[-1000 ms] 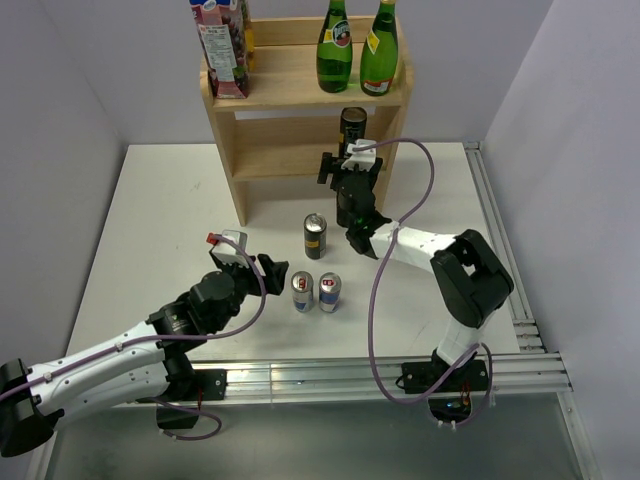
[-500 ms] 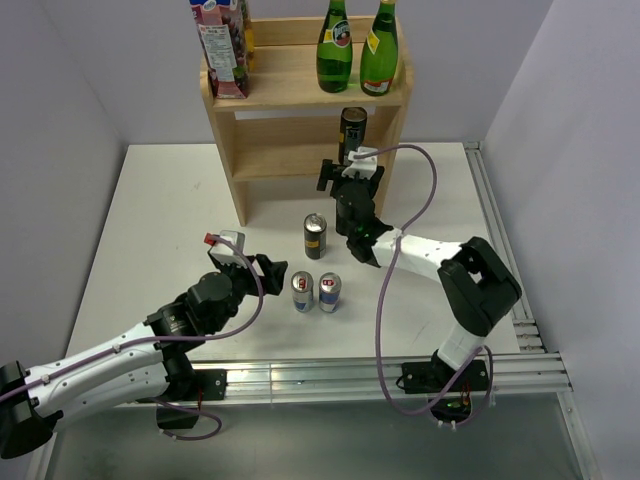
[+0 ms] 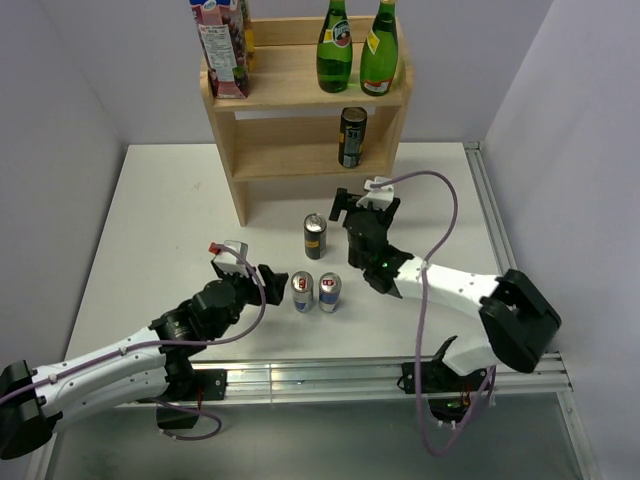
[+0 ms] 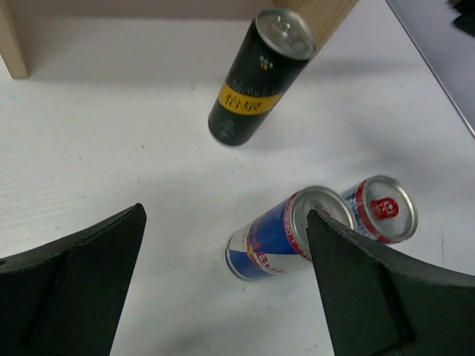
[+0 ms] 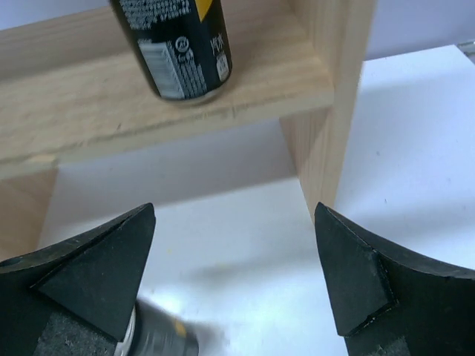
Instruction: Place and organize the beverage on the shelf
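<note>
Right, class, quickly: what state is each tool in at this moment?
Left tool: open, holding nothing.
Right tool: open, holding nothing.

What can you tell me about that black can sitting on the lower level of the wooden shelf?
The black can is tall and slim and looks like metal. It has a yellow band and white small print with a barcode on its side. It stands upright on the lower board of the light wooden shelf, close to the right side panel, resting only on the wood. The right end effector is open in front of it and does not touch it.
</note>
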Tool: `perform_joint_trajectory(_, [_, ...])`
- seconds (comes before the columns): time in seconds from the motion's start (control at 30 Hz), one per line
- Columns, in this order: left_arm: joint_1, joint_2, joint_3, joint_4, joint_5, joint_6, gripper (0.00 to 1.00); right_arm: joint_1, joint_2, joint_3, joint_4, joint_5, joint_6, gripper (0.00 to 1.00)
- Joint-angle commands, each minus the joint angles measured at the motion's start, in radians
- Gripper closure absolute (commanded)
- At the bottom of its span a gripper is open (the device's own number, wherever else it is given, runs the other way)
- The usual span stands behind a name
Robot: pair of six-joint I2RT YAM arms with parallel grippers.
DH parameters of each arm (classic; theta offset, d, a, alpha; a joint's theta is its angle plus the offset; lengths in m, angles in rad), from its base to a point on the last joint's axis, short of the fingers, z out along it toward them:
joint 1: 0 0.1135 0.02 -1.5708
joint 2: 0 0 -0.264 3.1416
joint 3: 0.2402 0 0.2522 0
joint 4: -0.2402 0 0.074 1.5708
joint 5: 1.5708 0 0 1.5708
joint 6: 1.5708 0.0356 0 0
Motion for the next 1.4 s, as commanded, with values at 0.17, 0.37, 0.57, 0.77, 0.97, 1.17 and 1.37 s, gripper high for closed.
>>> perform_joint_trajectory(0.17, [-0.009,-0.016,-0.120,0.162,0.141,-0.103,0.01,0.118,-0.270,-0.136,-0.143,0.128,0.143,0.05])
perform_joint_trajectory(0.37, [-0.058,0.041,-0.144,0.264,0.124,-0.125,0.02,0.135,-0.391,-0.202,-0.210,0.150,0.188,0.06])
perform_joint_trajectory(0.57, [-0.170,0.176,-0.129,0.368,0.026,-0.115,0.02,0.135,-0.465,-0.254,-0.240,0.160,0.208,0.06])
perform_joint_trajectory(0.77, [-0.210,0.403,-0.144,0.550,-0.111,-0.161,0.04,0.135,-0.535,-0.292,-0.279,0.159,0.234,0.06])
perform_joint_trajectory(0.97, [-0.219,0.594,-0.132,0.691,-0.314,-0.211,0.03,0.135,-0.618,-0.340,-0.309,0.167,0.244,0.06])
perform_joint_trajectory(1.17, [-0.223,0.752,-0.086,0.839,-0.385,-0.158,0.03,0.133,-0.649,-0.368,-0.325,0.170,0.258,0.06])
perform_joint_trajectory(1.37, [-0.226,0.900,-0.014,0.909,-0.445,-0.106,0.04,0.135,-0.629,-0.380,-0.312,0.159,0.277,0.06])
